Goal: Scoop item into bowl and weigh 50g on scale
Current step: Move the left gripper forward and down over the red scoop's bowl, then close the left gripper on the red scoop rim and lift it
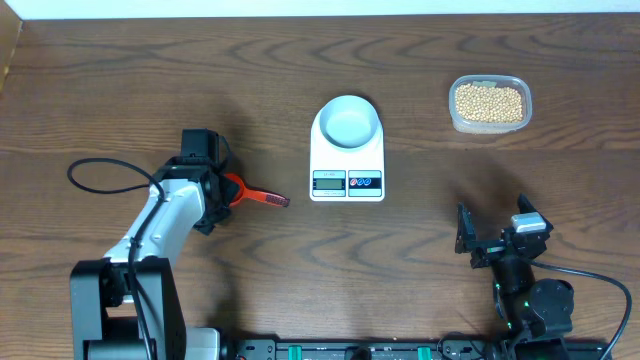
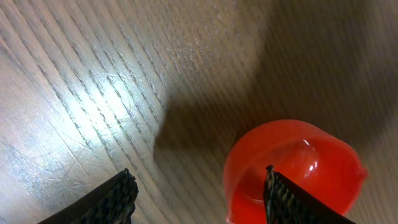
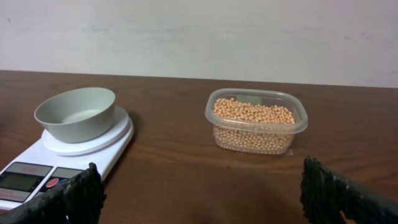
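Note:
The white scale (image 1: 346, 168) stands mid-table with the empty pale bowl (image 1: 347, 122) on it. The tan beans (image 1: 489, 102) fill a clear tub at the far right. A red scoop (image 1: 262, 196) lies left of the scale, its handle pointing right. My left gripper (image 1: 220, 192) is open right over the scoop's cup. In the left wrist view the gripper (image 2: 199, 196) has its right finger in front of the red cup (image 2: 298, 165). My right gripper (image 1: 492, 224) is open and empty, raised near the front right. The right wrist view shows the gripper (image 3: 202, 193), bowl (image 3: 78, 112), scale (image 3: 37, 168) and beans (image 3: 252, 113).
The clear plastic tub (image 1: 455, 118) holding the beans has no lid; it also shows in the right wrist view (image 3: 256, 140). A black cable (image 1: 100, 170) loops on the table left of the left arm. A pale wall runs along the table's far edge.

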Robot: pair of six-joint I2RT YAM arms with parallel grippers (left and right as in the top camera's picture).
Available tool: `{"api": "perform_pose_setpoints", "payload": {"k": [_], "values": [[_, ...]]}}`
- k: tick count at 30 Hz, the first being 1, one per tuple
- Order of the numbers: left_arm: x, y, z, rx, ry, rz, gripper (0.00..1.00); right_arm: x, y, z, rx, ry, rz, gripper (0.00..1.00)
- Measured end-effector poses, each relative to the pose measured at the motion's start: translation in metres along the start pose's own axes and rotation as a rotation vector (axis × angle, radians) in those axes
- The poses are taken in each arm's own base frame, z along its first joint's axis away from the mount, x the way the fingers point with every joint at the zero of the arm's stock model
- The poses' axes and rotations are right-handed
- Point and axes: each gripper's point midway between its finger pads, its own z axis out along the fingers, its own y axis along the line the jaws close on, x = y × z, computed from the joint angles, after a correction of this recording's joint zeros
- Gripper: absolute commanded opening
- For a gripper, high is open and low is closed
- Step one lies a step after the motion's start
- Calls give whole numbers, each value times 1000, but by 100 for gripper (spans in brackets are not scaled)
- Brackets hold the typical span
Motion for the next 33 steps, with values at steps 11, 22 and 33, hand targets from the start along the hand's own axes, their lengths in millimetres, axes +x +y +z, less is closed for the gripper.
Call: {"api": "perform_pose_setpoints", "payload": {"k": [11,22,33], "values": [[-9,-15,1,58,-36,-19,50,0,0,0,0,0,0,99],[-3,-15,7,71,-26,-61,36,0,0,0,0,0,0,99],[3,-20,6,83,-18,-57,27,0,0,0,0,0,0,99]]}}
